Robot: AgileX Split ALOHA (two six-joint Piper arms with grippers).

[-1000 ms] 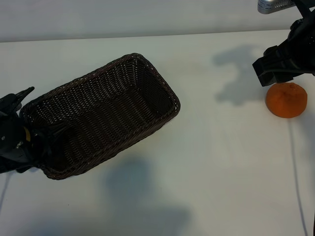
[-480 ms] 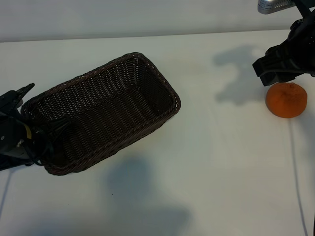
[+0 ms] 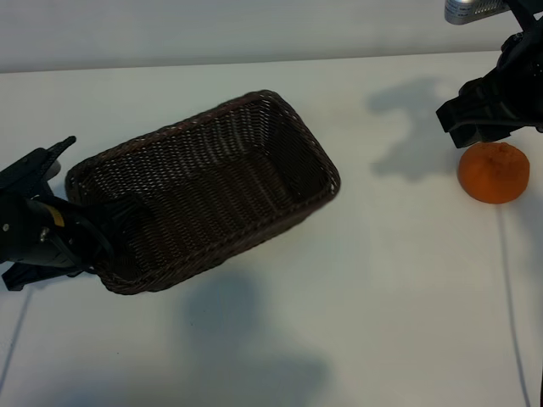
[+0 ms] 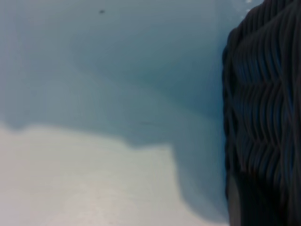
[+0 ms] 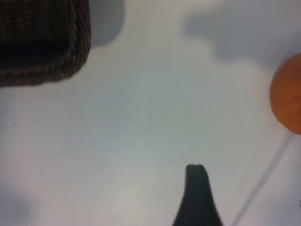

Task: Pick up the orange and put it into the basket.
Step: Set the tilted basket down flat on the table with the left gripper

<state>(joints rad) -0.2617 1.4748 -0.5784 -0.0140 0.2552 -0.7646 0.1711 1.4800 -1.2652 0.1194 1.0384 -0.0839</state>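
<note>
The dark brown wicker basket (image 3: 170,133) lies slantwise on the white table, left of centre. My left gripper (image 3: 97,233) is shut on the basket's near-left end wall, one finger inside and one outside. In the left wrist view the woven wall (image 4: 263,108) shows at the right edge, close up. The orange (image 3: 493,172) sits on the table at the far right. My right gripper (image 3: 475,119) hovers just behind and above the orange, open and holding nothing. In the right wrist view one dark finger (image 5: 197,193) shows, with the orange (image 5: 288,94) off to the side and a basket corner (image 5: 42,42) farther off.
A thin shadow (image 3: 512,288) runs across the table from the orange toward the front right edge. Bare white tabletop (image 3: 390,280) stretches between the basket and the orange. The table's far edge meets a pale wall (image 3: 254,34).
The basket has slid to the right, toward the orange, together with my left gripper, which closed on its end wall. The right gripper and the orange have stayed in place.
</note>
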